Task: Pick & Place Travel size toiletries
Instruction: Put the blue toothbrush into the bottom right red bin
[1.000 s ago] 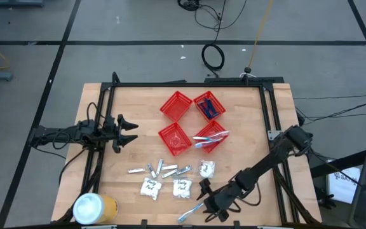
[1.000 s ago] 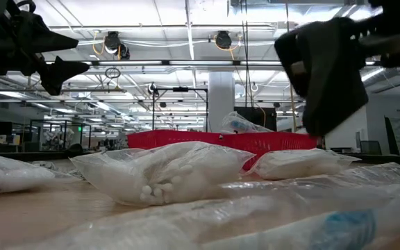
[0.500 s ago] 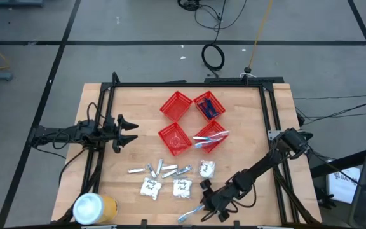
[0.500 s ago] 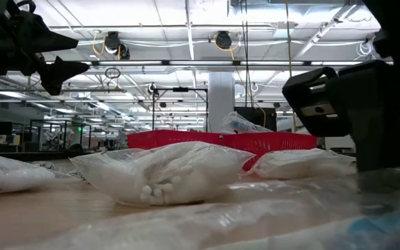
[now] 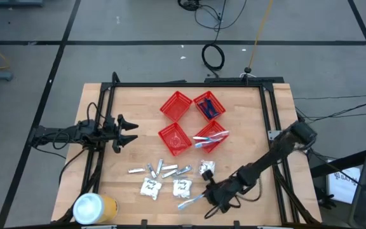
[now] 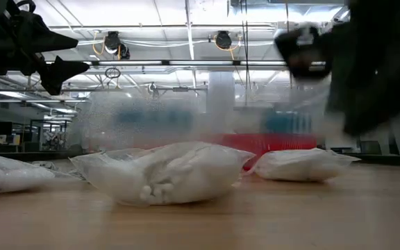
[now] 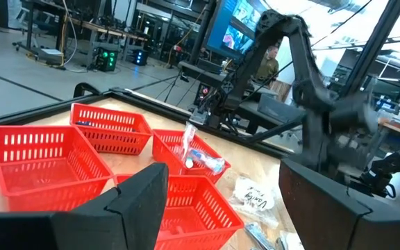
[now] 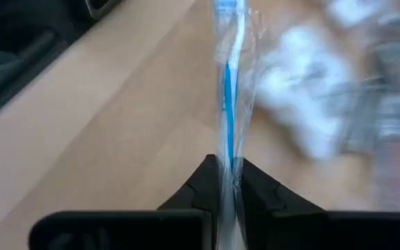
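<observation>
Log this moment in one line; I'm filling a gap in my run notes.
right gripper: shut on wrapped toothbrush, near table's front edge | left gripper: open, waiting at left side | baskets: untouched

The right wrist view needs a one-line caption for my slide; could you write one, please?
Right gripper shut on a wrapped blue toothbrush, held above the wooden table.

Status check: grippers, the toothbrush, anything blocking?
Right gripper shut on wrapped toothbrush, near table's front edge. Left gripper open, waiting at table's left side. Sachets lie beside the pick; nothing blocking the red baskets.
</observation>
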`<control>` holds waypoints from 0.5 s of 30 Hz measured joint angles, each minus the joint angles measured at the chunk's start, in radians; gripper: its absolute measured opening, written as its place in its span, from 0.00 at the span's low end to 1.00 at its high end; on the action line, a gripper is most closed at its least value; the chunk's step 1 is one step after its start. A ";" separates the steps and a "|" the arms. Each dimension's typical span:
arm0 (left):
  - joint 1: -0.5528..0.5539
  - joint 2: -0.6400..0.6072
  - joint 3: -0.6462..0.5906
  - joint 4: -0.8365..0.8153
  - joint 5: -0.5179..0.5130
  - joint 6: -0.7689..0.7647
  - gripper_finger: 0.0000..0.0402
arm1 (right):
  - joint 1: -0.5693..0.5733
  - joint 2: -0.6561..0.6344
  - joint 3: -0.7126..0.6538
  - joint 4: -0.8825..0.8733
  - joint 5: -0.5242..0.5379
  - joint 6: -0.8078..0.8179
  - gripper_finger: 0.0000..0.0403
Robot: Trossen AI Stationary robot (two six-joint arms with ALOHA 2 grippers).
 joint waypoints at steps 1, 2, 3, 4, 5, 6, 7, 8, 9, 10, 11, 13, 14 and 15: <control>0.000 0.000 0.000 0.000 0.000 0.000 0.67 | -0.001 -0.041 0.000 -0.031 0.018 -0.009 0.04; 0.000 0.000 0.000 -0.001 0.000 0.000 0.67 | -0.002 -0.082 0.003 -0.064 0.045 -0.018 0.04; 0.000 0.000 0.000 0.003 0.000 0.000 0.67 | -0.003 -0.123 0.003 -0.110 0.075 -0.022 0.04; 0.000 0.000 0.000 0.005 0.000 0.000 0.67 | -0.004 -0.167 0.003 -0.167 0.111 -0.023 0.04; 0.000 0.000 0.000 0.002 0.000 0.000 0.67 | -0.005 -0.210 0.002 -0.221 0.163 -0.025 0.04; 0.000 0.000 0.000 -0.001 0.000 0.000 0.67 | -0.011 -0.253 0.001 -0.269 0.211 -0.032 0.04; 0.000 0.000 0.000 0.001 0.000 0.000 0.67 | -0.016 -0.293 0.001 -0.311 0.261 -0.039 0.04; 0.000 0.000 0.000 0.002 0.000 0.000 0.67 | -0.020 -0.333 -0.002 -0.352 0.314 -0.046 0.04; 0.000 0.000 0.000 0.001 0.000 0.000 0.67 | -0.028 -0.377 -0.014 -0.388 0.367 -0.056 0.04; 0.000 0.000 0.000 -0.001 0.000 0.000 0.67 | -0.040 -0.418 -0.031 -0.414 0.412 -0.072 0.04; 0.000 0.000 0.000 0.000 0.000 0.000 0.67 | -0.056 -0.455 -0.050 -0.422 0.446 -0.091 0.04; 0.000 0.000 0.000 0.000 0.000 0.000 0.67 | -0.104 -0.539 -0.108 -0.411 0.471 -0.130 0.04; 0.000 0.000 0.000 0.000 0.000 0.000 0.67 | -0.135 -0.578 -0.141 -0.408 0.468 -0.146 0.04; 0.000 0.000 0.000 0.000 0.000 0.000 0.67 | -0.171 -0.616 -0.179 -0.400 0.467 -0.157 0.04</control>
